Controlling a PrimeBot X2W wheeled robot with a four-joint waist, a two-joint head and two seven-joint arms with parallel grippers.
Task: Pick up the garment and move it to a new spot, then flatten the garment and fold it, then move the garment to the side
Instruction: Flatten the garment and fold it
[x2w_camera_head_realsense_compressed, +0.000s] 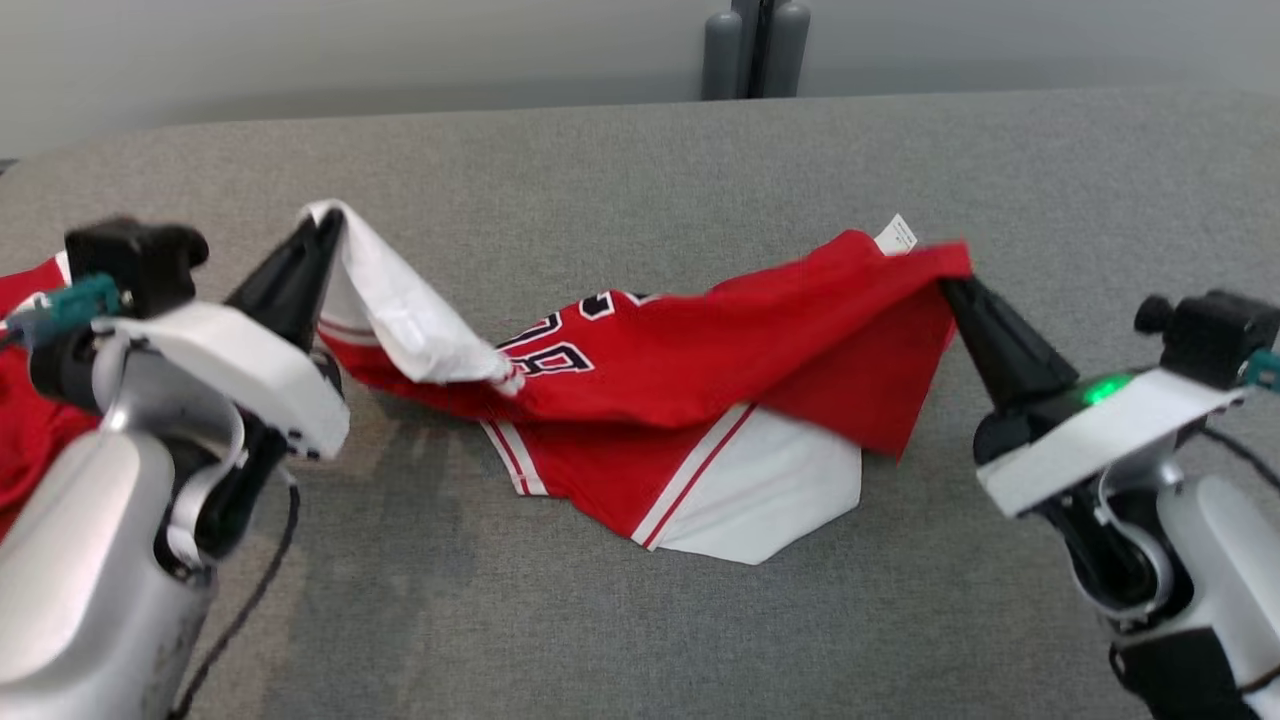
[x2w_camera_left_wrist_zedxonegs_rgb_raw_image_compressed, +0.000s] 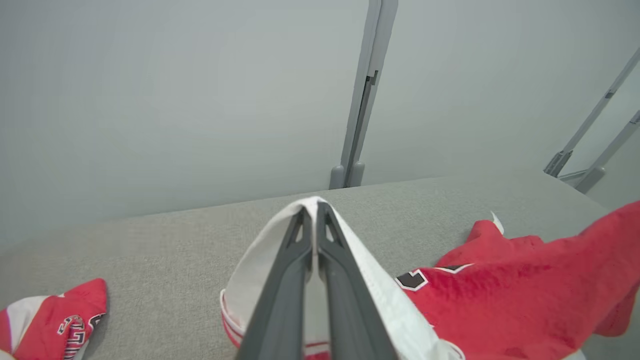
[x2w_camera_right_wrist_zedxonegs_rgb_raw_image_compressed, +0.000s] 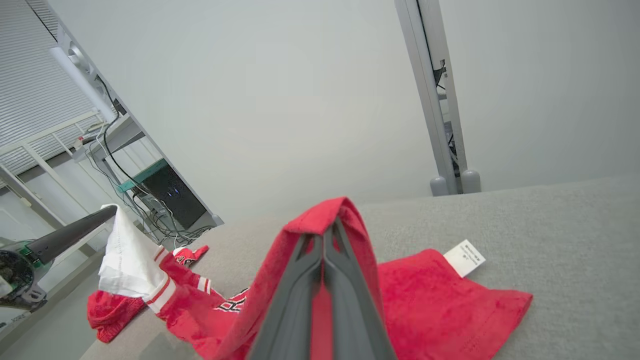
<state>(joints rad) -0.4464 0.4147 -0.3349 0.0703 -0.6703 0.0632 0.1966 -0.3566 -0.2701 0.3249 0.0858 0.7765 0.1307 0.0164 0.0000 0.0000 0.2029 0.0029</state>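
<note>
Head cam: high, down onto table (x2w_camera_head_realsense_compressed: 600, 640). 2 wrist cams: low, close, facing wall (x2w_camera_left_wrist_zedxonegs_rgb_raw_image_compressed: 150, 100); garment (x2w_camera_head_realsense_compressed: 700, 370) shared.

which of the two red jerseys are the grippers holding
The middle jersey, pinched at a white edge by the left gripper and a red edge by the right gripper; the other jersey lies ungripped at the far left.
</note>
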